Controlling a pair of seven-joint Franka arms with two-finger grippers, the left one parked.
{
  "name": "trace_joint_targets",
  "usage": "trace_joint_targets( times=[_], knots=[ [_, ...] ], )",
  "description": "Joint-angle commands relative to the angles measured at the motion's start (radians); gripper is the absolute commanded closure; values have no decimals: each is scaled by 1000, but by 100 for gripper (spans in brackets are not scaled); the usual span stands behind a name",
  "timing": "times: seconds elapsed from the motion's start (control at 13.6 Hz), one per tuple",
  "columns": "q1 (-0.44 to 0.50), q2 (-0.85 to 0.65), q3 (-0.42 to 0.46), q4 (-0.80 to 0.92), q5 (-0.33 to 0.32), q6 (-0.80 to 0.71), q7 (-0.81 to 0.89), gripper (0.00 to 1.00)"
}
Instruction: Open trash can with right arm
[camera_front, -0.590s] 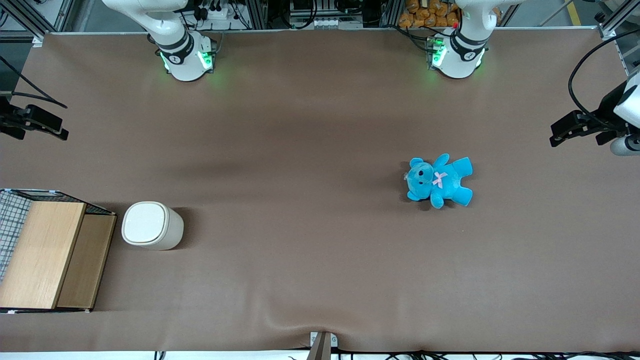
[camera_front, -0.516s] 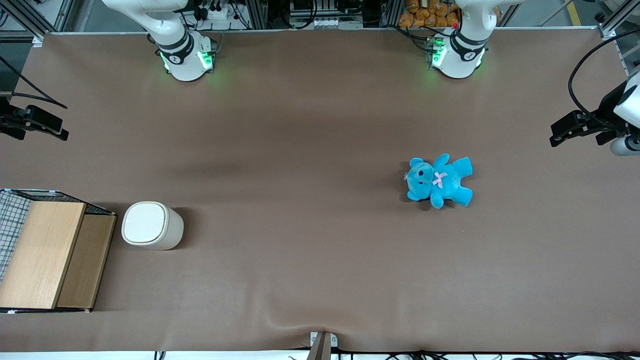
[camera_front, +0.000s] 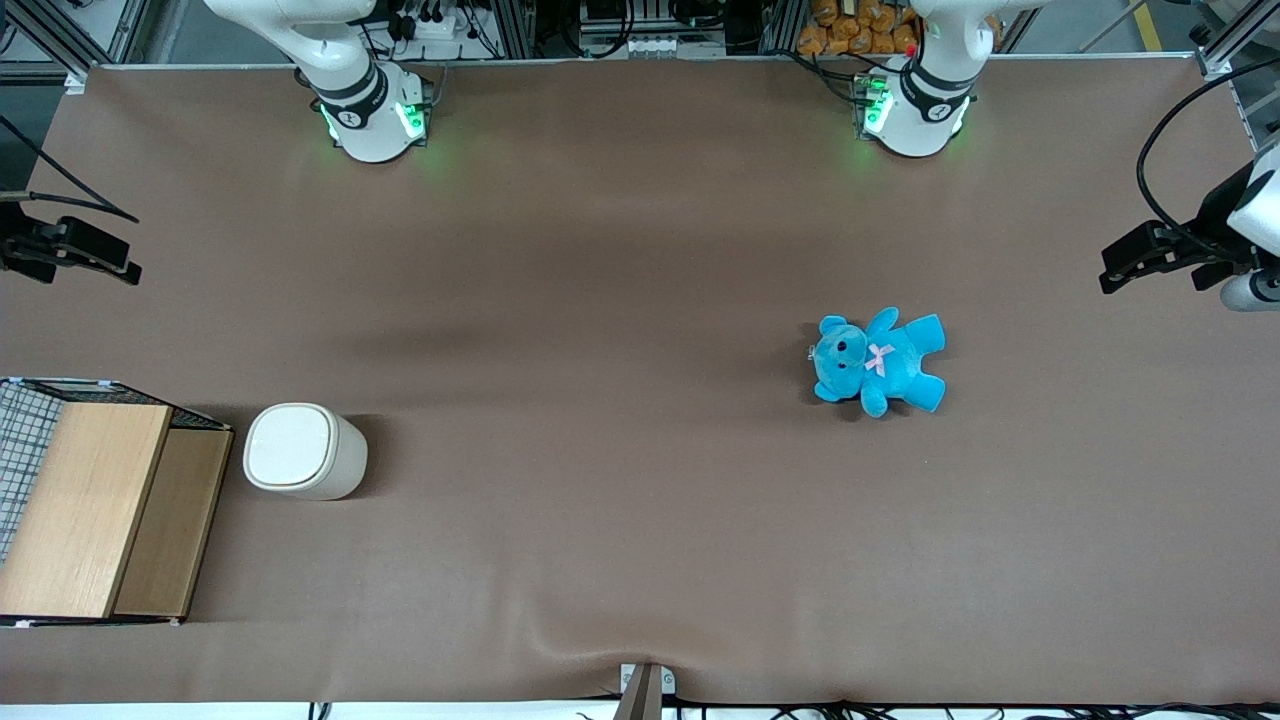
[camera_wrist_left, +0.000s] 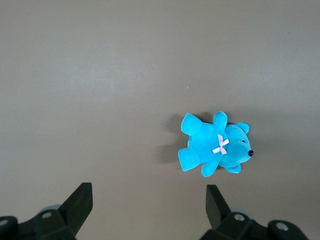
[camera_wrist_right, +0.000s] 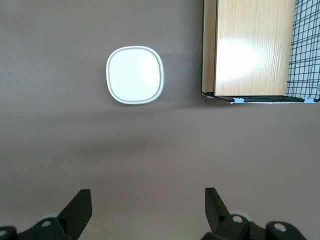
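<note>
The trash can (camera_front: 304, 451) is a small cream-white tub with a flat white lid, and the lid lies shut. It stands on the brown table beside the wooden-topped wire crate, toward the working arm's end. My right gripper (camera_front: 128, 268) hangs at that end of the table, high above the surface and farther from the front camera than the trash can. In the right wrist view the gripper (camera_wrist_right: 147, 200) is open and empty. The trash can (camera_wrist_right: 135, 75) shows there from above, well apart from the fingertips (camera_wrist_right: 82, 201).
The wire crate with a wooden top (camera_front: 100, 510) stands close beside the trash can and also shows in the right wrist view (camera_wrist_right: 250, 50). A blue teddy bear (camera_front: 880, 360) lies toward the parked arm's end and shows in the left wrist view (camera_wrist_left: 215, 147).
My right gripper has shifted a little lower. The trash can, crate and teddy bear have not moved.
</note>
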Motion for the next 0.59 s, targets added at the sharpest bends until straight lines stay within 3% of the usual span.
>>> trace_joint_targets(
  times=[0.0, 0.52],
  knots=[
    [-20, -2, 19, -4, -13, -7, 18, 0],
    [-15, 12, 19, -4, -15, -4, 14, 0]
  ],
)
